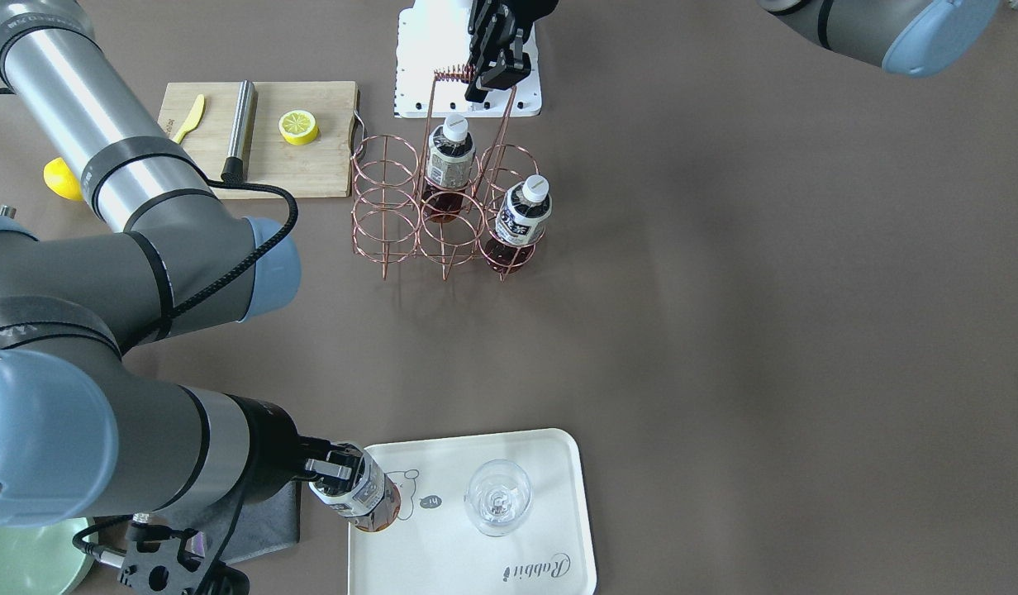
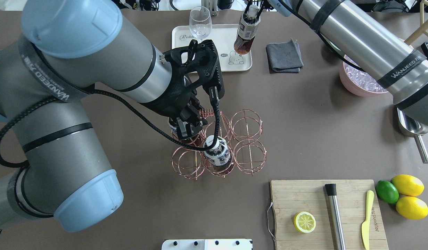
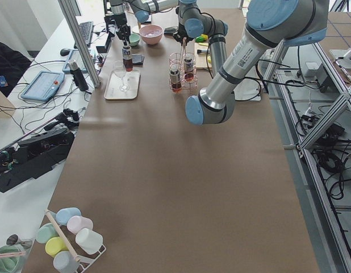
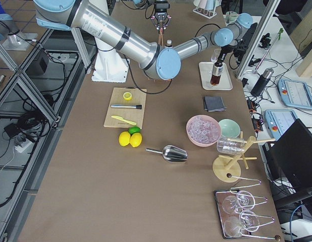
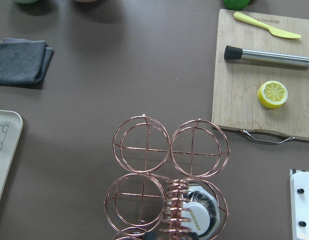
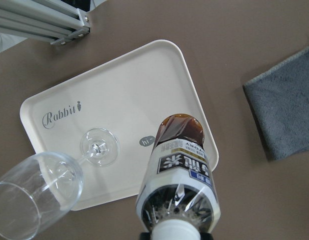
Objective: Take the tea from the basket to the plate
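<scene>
Tabletop (image 1: 765,330): R end effector (image 1: 334,474) pinches tea (image 1: 368,497) at plate (image 1: 550,533) edge, glass (image 1: 498,497) near; L end effector (image 1: 486,79) clamps basket handle (image 1: 451,75).

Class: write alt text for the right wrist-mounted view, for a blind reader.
A bottle of dark tea, held by its white cap at the bottom edge, points down at the right side of a cream tray lettered "Rabbit". An empty wine glass stands on the tray's left; a grey cloth lies on the table.
</scene>
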Robot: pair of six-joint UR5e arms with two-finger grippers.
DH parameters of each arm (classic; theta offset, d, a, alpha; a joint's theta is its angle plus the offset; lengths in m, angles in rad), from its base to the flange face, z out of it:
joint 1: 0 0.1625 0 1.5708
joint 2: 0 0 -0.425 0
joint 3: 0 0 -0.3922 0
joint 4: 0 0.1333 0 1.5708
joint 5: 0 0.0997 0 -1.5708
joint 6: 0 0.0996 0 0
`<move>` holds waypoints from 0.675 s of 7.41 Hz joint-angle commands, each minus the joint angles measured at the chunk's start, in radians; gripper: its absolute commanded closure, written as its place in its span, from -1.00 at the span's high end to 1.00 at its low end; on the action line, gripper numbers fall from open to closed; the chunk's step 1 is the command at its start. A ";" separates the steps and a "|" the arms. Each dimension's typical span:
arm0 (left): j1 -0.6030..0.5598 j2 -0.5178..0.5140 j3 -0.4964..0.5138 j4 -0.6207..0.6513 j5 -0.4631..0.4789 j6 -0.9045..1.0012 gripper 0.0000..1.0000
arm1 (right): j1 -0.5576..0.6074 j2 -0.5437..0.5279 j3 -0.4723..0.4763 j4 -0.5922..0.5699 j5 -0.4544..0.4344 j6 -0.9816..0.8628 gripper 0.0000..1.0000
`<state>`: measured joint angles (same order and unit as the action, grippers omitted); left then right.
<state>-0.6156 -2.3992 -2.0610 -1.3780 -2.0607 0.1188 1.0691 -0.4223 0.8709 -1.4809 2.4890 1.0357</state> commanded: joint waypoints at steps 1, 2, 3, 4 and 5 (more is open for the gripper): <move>-0.030 0.000 -0.033 0.029 -0.007 0.001 -1.00 | -0.040 0.027 -0.045 0.100 -0.109 -0.057 -1.00; -0.065 0.009 -0.037 0.030 -0.007 0.001 -1.00 | -0.058 0.031 -0.046 0.106 -0.157 -0.089 -1.00; -0.100 0.041 -0.062 0.031 -0.019 0.008 -1.00 | -0.063 0.034 -0.047 0.105 -0.179 -0.130 -1.00; -0.152 0.081 -0.080 0.030 -0.059 0.013 -1.00 | -0.063 0.034 -0.052 0.105 -0.197 -0.175 -1.00; -0.203 0.113 -0.085 0.030 -0.097 0.051 -1.00 | -0.069 0.046 -0.055 0.100 -0.206 -0.175 -1.00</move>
<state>-0.7366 -2.3423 -2.1273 -1.3485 -2.1001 0.1306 1.0088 -0.3886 0.8221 -1.3782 2.3097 0.8940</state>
